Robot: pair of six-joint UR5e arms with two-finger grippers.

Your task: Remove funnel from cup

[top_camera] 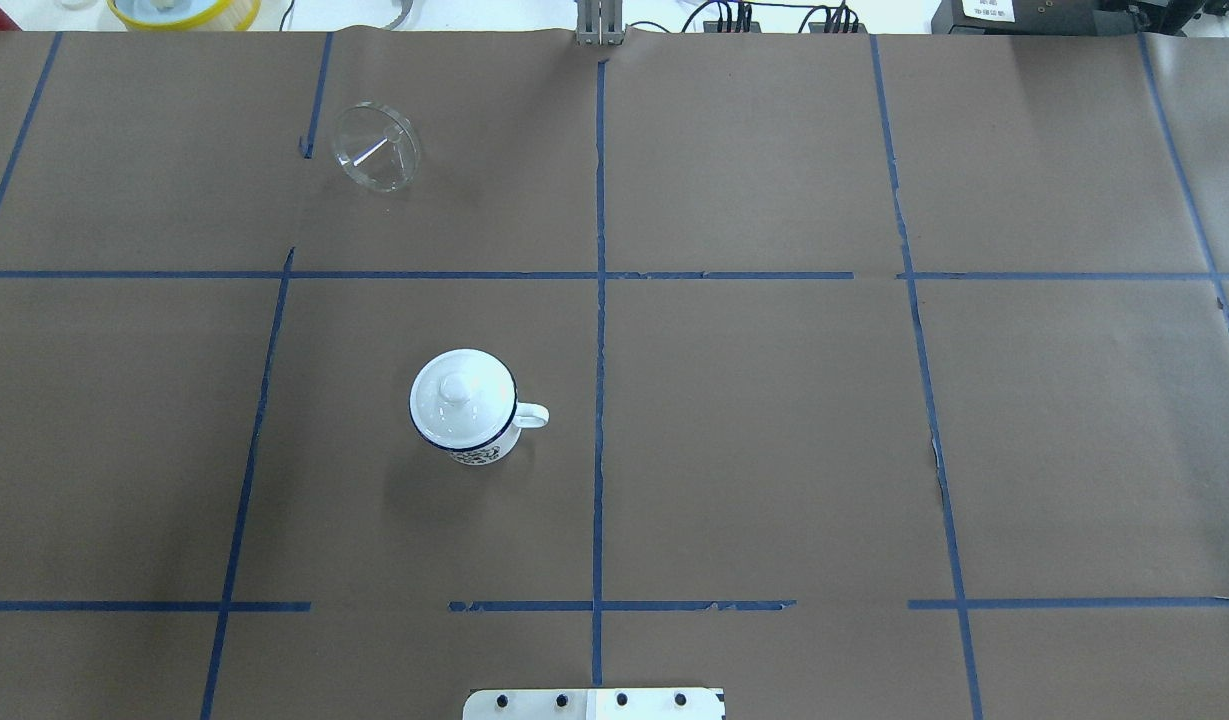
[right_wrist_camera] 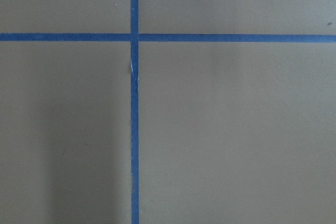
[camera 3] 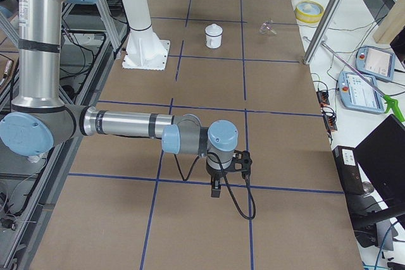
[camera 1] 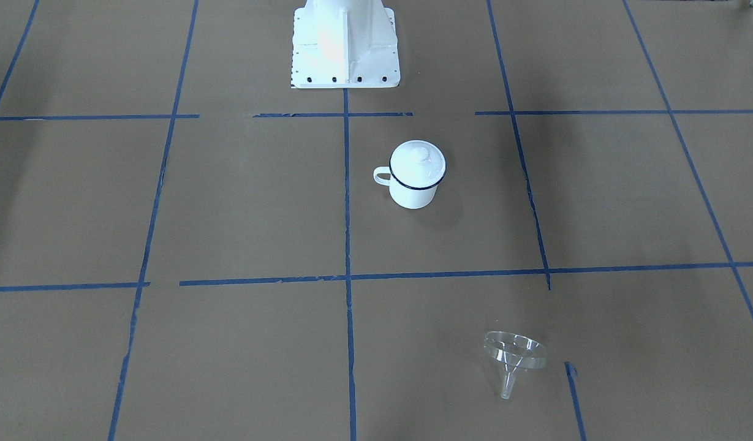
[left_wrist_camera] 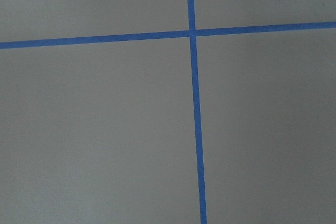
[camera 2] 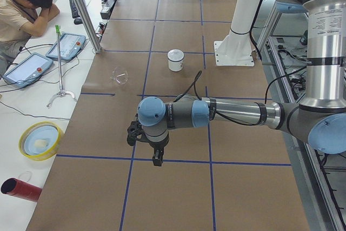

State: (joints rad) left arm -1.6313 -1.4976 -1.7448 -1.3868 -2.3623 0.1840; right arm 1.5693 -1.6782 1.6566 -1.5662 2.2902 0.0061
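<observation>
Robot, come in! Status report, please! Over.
Left gripper, right gripper: far off, state unclear. Funnel on table, apart from cup. Lid on cup. Nothing blocking.

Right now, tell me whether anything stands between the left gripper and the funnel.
Nothing visible does. Only bare brown paper and blue tape lie between the left gripper and the clear funnel, which lies on its side, apart from the lidded enamel mug, which stands off that line.

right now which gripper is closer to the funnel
Left. The funnel lies on the left half of the table, and the left gripper hangs over that end. The right gripper hangs over the opposite end, past the cup.
</observation>
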